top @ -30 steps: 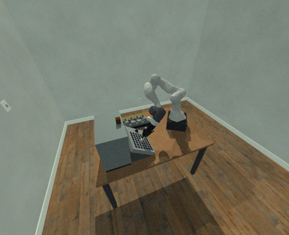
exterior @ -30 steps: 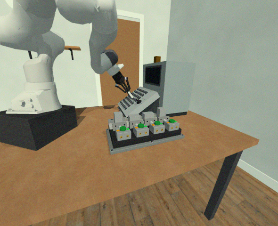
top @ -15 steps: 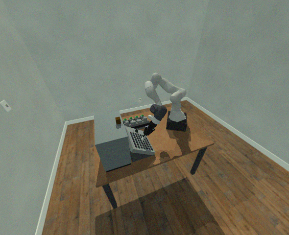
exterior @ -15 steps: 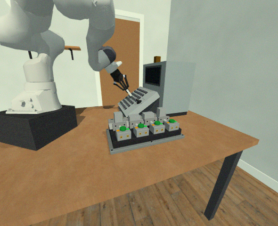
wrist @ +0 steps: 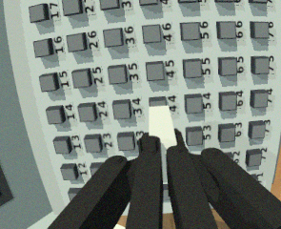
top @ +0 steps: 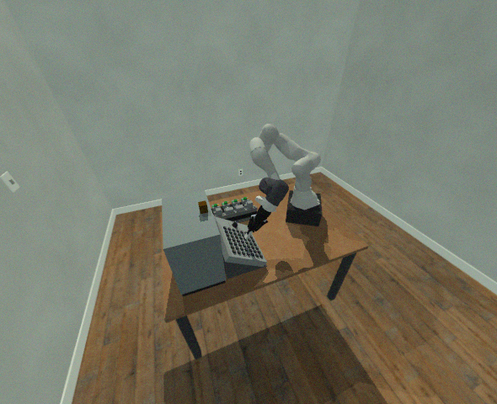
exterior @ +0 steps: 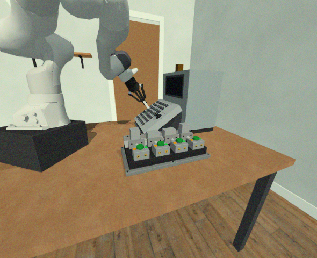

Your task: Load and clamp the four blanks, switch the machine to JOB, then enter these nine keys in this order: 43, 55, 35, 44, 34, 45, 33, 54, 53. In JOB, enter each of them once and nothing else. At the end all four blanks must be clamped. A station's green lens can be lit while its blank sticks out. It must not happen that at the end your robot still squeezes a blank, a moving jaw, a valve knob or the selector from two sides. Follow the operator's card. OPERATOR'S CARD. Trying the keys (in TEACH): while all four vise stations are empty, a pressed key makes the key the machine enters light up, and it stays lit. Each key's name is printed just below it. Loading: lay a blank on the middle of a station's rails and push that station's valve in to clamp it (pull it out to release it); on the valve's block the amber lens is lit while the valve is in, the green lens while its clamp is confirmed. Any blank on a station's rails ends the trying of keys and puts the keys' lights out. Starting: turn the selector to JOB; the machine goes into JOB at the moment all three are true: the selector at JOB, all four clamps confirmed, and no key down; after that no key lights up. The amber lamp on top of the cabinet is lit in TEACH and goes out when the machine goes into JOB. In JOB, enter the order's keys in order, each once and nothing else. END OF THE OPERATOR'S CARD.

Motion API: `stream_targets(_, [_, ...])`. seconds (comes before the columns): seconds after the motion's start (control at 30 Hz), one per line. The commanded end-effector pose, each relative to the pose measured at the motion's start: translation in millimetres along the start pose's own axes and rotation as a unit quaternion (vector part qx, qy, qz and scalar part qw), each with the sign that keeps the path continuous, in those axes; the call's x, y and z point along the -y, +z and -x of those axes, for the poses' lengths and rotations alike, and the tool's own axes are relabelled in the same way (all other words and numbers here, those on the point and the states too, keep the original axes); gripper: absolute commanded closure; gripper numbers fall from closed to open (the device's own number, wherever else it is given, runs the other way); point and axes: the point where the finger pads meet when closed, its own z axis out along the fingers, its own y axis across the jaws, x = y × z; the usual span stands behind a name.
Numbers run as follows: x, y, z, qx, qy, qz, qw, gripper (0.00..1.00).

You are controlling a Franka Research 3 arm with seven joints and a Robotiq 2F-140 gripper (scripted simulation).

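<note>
keying seems in hand, the gripper [top: 249,231] [exterior: 144,100] [wrist: 159,121] clenched, its white tip [top: 247,236] [exterior: 145,104] [wrist: 161,121] at key 44 [wrist: 157,100], contact unclear. key 45 [wrist: 155,71] sits at twelve o'clock; next calls for one clean press, then lifting clear
</note>
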Motion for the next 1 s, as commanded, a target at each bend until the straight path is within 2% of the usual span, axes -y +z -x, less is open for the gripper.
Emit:
stream_targets(0.0, [0,-0.8,-2,-0.002,-0.002,0.000,1.000,1.00])
stream_targets(0.13, [-7,-0.8,-8,-0.002,-0.002,0.000,1.000,1.00])
stream_targets(0.33, [-29,-0.9,-31,-0.002,-0.002,0.000,1.000,1.00])
stream_targets(0.67, [-33,-0.2,-36,-0.002,-0.002,0.000,1.000,1.00])
stream_targets(0.97, [-33,8.0,-36,-0.002,-0.002,0.000,1.000,1.00])
